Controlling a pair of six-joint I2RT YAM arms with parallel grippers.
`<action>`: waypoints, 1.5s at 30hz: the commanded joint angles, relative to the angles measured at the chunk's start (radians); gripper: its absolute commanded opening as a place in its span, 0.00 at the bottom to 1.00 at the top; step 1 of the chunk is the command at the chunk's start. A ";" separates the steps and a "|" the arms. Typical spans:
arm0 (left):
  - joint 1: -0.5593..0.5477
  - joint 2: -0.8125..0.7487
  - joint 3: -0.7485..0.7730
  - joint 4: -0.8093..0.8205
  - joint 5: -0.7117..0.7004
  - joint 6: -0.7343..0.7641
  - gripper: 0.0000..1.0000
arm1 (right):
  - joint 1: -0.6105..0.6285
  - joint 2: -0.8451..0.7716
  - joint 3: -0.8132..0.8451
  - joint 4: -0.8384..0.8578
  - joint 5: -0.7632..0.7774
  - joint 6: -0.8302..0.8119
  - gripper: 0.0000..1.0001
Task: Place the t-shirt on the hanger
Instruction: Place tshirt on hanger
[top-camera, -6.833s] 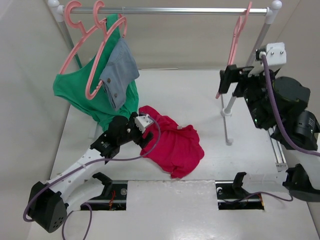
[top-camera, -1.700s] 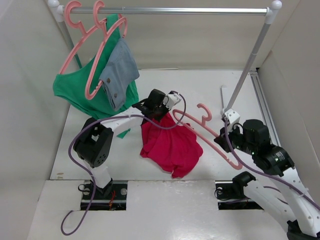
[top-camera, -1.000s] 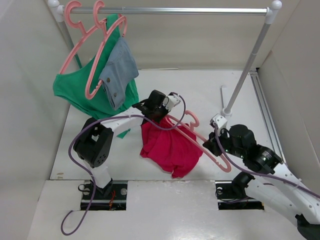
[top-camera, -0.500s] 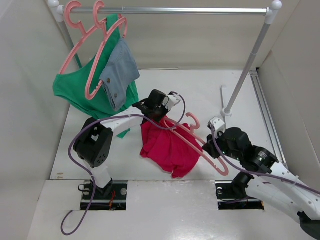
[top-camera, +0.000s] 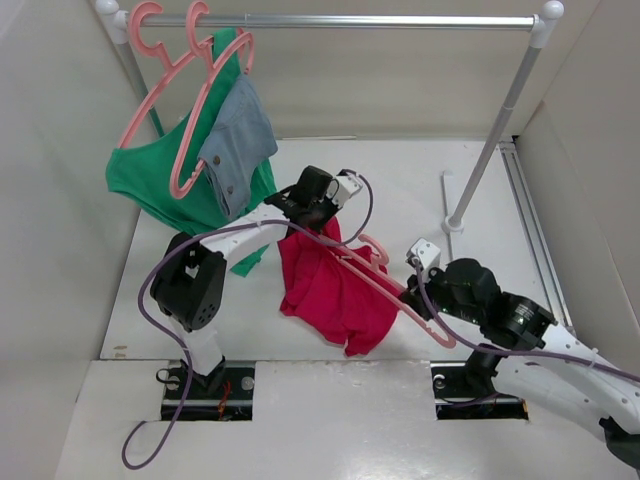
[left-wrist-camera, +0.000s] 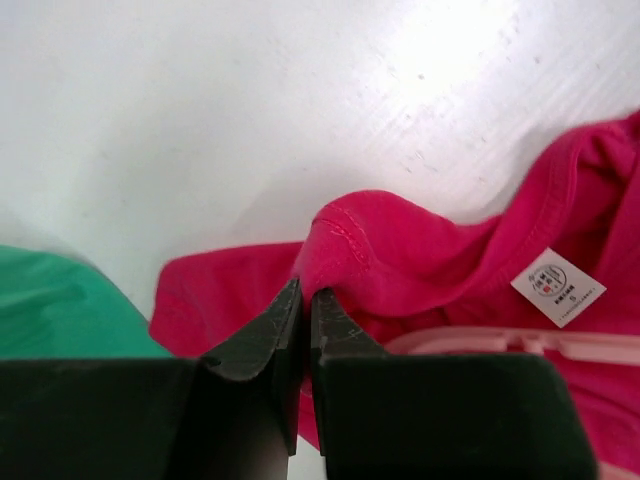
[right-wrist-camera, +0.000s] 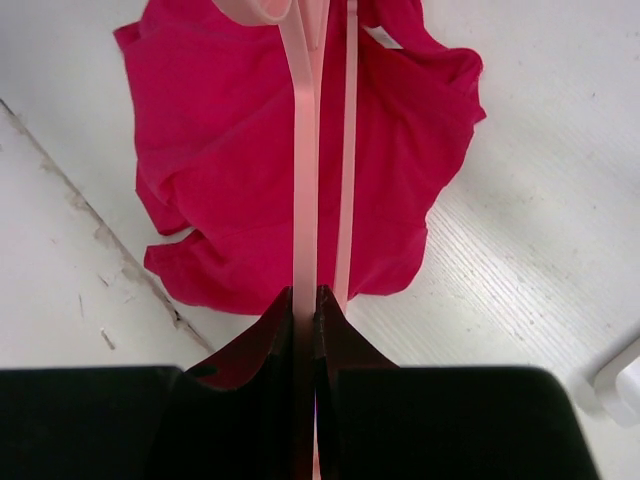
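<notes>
While your left gripper (left-wrist-camera: 305, 295) is squeezed shut on a fold at the far edge of the t-shirt (top-camera: 335, 295) and holds that fold up, the rest of the shirt lies on the table (top-camera: 420, 190). Just right of the shirt, your right gripper (right-wrist-camera: 305, 298) is pinched tight on the hanger (right-wrist-camera: 303, 150), which reaches across the shirt.

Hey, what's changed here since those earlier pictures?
The right gripper took the hanger off the rail and carried it down and left over the t-shirt. The left gripper, shut on the t-shirt's edge, has raised it slightly. The green garment and denim piece hang as before.
</notes>
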 joint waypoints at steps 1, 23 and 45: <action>0.016 0.011 0.068 -0.012 -0.027 -0.007 0.00 | 0.020 -0.023 0.046 0.014 -0.020 -0.038 0.00; -0.019 -0.094 0.293 -0.216 0.305 -0.150 0.00 | 0.020 0.124 0.103 0.240 0.212 0.039 0.00; -0.174 -0.157 0.658 -0.389 0.531 -0.043 0.00 | -0.152 -0.018 0.085 0.510 0.153 -0.061 0.00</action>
